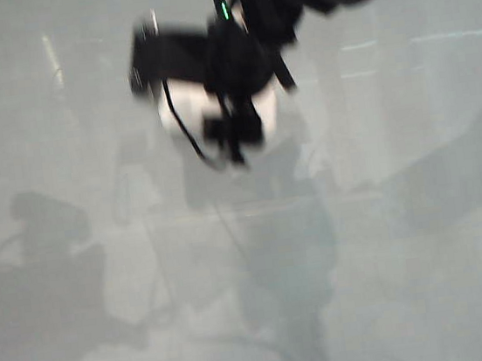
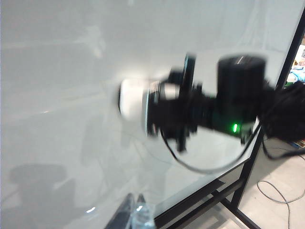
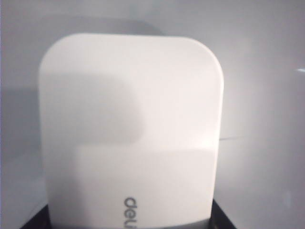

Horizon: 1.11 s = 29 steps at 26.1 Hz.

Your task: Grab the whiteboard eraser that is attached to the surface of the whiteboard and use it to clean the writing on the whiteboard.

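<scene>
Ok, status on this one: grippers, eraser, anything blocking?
Right gripper holds the whiteboard eraser at the whiteboard. Left gripper back, idle, state unclear. No writing visible; nothing blocking.

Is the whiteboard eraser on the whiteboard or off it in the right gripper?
Cannot tell. The right gripper covers the whiteboard eraser against the whiteboard; blur hides any contact.

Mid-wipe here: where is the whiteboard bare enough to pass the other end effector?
The whiteboard is bare below and to both sides of the right end effector, which holds the whiteboard eraser near the top centre; only shadows lie there. It is crowded around that arm. The left end effector sits low, apart from it.
</scene>
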Each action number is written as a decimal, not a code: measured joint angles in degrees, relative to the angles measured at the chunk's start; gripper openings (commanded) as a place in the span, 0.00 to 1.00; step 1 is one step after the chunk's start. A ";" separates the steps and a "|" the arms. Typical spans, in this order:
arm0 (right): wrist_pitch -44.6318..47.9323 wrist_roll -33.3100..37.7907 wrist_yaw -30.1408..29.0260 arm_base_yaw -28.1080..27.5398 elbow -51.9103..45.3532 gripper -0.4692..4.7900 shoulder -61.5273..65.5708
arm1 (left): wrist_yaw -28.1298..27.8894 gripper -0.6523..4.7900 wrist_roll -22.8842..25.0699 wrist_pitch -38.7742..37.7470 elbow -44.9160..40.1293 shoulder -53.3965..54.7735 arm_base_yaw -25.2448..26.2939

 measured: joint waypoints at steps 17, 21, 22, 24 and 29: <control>8.48 -11.47 2.80 1.27 -3.76 0.49 -2.51 | 0.00 0.11 0.00 -0.04 -0.02 0.02 0.00; 7.91 -11.63 -1.55 0.02 -3.76 0.49 -2.32 | 0.00 0.11 0.00 0.00 -0.02 0.00 0.00; 8.44 -11.82 -2.23 -0.61 -3.76 0.49 -1.79 | 0.00 0.11 0.00 0.00 -0.02 0.00 0.00; 8.76 -11.96 -2.95 -1.31 -3.74 0.49 -1.14 | 0.00 0.11 0.00 -0.04 -0.02 0.02 0.00; 11.63 -12.07 -3.23 -1.57 -3.63 0.48 1.33 | 0.00 0.11 0.00 -0.02 -0.02 0.00 0.42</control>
